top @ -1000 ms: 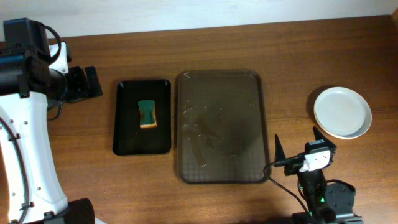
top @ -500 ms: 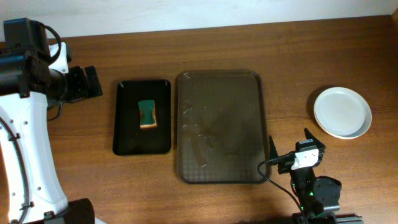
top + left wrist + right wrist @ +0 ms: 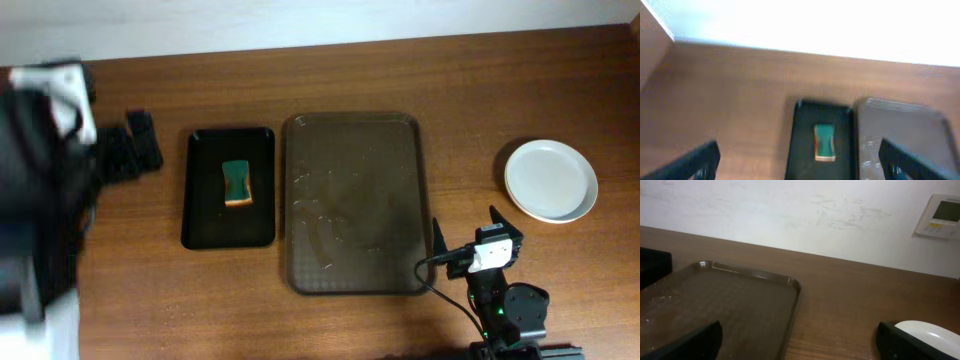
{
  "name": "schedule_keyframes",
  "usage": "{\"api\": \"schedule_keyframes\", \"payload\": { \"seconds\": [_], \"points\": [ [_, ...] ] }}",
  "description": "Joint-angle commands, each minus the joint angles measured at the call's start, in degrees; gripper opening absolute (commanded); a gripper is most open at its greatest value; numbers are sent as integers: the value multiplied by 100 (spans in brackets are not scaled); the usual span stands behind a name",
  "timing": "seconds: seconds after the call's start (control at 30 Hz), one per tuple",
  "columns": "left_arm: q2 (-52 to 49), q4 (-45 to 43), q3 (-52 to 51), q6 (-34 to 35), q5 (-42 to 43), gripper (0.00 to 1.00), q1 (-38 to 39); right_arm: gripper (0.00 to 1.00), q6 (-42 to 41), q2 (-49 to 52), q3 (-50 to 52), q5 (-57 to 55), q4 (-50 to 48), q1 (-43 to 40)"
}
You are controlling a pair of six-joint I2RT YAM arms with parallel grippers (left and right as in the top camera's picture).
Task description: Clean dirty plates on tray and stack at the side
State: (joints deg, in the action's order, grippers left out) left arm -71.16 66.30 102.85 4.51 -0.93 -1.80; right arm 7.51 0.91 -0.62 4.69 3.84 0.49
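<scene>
Overhead, the tray (image 3: pixel 355 200) lies bare mid-counter (image 3: pixel 450 80), and the plates (image 3: pixel 551 180) rest off it at its 3 o'clock; I cannot tell how many. My left gripper (image 3: pixel 800 162) and right gripper (image 3: pixel 797 335) are both spread, pinching nothing.

A sponge (image 3: pixel 237 182) lies in the narrower tray (image 3: pixel 205 222), just left of the tray (image 3: pixel 352 150); the plates (image 3: pixel 550 180) sit well right.
</scene>
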Motion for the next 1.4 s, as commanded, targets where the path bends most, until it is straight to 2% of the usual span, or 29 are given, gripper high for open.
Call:
{"api": "schedule_keyframes", "payload": {
  "seconds": [0.0, 0.07, 0.17, 0.37, 0.53, 0.63, 0.67, 0.77, 0.9, 1.37],
  "points": [
    [1416, -1241, -2046, 57, -216, 100, 24, 98, -2, -17, 31, -46, 28, -13],
    [2433, -2660, -3613, 57, -302, 100, 15, 98, -2, -17, 31, -46, 28, -13],
    [3963, -4181, -5696, 59, -299, 100, 15, 98, -2, -17, 31, -46, 28, -13],
    [6094, -5421, -7914, 61, -297, 100, 15, 98, -2, -17, 31, -46, 28, -13],
    [7095, -6664, -9388, 55, -358, 100, 15, 98, -2, -17, 31, -46, 28, -13],
    [7088, -7259, -10045, 57, -487, 100, 22, 98, -2, -17, 31, -46, 28, -13],
    [7088, -7366, -10190, 57, -494, 100, 22, 98, -2, -17, 31, -46, 28, -13],
    [7088, -6669, -10238, 55, -511, 100, 20, 98, -2, -17, 31, -46, 28, -13],
    [7086, -6220, -10236, 55, -509, 100, 22, 98, -2, -17, 31, -46, 28, -13],
    [7075, -6210, -10233, 55, -492, 100, 22, 98, -2, -17, 31, -46, 28, -13]
  ]
}}
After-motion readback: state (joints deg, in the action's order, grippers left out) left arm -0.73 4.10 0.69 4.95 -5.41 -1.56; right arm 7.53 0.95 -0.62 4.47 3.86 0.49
